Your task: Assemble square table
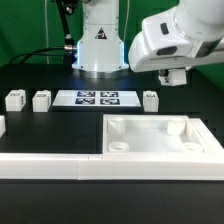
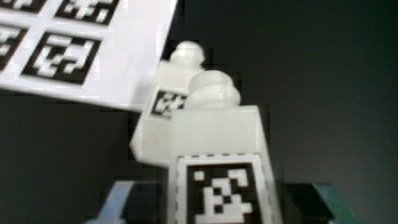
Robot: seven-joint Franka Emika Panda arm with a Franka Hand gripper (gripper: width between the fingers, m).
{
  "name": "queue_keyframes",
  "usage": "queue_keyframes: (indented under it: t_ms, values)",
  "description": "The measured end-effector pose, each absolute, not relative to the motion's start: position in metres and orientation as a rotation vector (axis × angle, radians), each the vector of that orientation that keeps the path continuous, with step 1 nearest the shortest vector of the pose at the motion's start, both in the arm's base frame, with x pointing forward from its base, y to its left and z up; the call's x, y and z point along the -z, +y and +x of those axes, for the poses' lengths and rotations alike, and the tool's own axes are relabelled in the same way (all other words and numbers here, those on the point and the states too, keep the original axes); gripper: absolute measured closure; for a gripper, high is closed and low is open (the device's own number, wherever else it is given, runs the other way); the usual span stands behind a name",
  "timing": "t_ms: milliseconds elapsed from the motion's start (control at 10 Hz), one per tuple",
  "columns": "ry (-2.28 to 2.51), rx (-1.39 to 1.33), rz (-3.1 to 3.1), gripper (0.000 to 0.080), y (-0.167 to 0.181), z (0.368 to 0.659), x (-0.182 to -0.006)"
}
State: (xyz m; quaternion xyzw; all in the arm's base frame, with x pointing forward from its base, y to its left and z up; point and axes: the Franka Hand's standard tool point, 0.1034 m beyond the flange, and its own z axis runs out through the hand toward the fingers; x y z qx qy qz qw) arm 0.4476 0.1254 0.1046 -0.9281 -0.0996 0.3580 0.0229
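Note:
My gripper (image 2: 222, 203) is shut on a white leg block (image 2: 217, 140). The block's tag faces the wrist camera and its rounded end points away from it. A finger (image 2: 128, 198) shows on each side of the block. Below the held block, another leg (image 2: 171, 88) stands on the black table next to the marker board (image 2: 71, 45). In the exterior view my gripper (image 1: 174, 77) hangs above and behind that leg (image 1: 150, 98), and the held block shows just below the hand. Two more legs (image 1: 14, 98) (image 1: 41, 98) stand at the left. The square table top (image 1: 160, 150) lies at the front right, sockets up.
The marker board (image 1: 97, 98) lies fixed between the legs at mid-table. A long white border rail (image 1: 50, 170) runs along the front, with a short piece (image 1: 2, 125) at the left edge. The robot base (image 1: 97, 45) stands behind the board.

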Motion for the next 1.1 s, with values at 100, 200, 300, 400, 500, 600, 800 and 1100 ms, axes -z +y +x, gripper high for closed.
queue_keyframes:
  t_ms: [100, 200, 300, 400, 500, 600, 800, 1100]
  values:
    - [-0.399, -0.960, -2.903, 0.0509, 0.112, 0.485, -0.139]
    - [-0.426, -0.851, -2.940, 0.0509, 0.101, 0.506, -0.160]
    - [-0.426, -0.756, -2.977, 0.0509, 0.097, 0.517, -0.170]
    - [-0.421, -0.614, -3.003, 0.0509, 0.101, 0.520, -0.162]
    - [-0.414, -0.524, -3.018, 0.0509, 0.100, 0.516, -0.160]
    - [-0.409, -0.434, -3.034, 0.0509, 0.099, 0.519, -0.161]
    - [-0.413, -0.233, -3.054, 0.0509, 0.098, 0.528, -0.160]
    - [-0.239, 0.167, -2.991, 0.0509, 0.107, 0.597, -0.162]
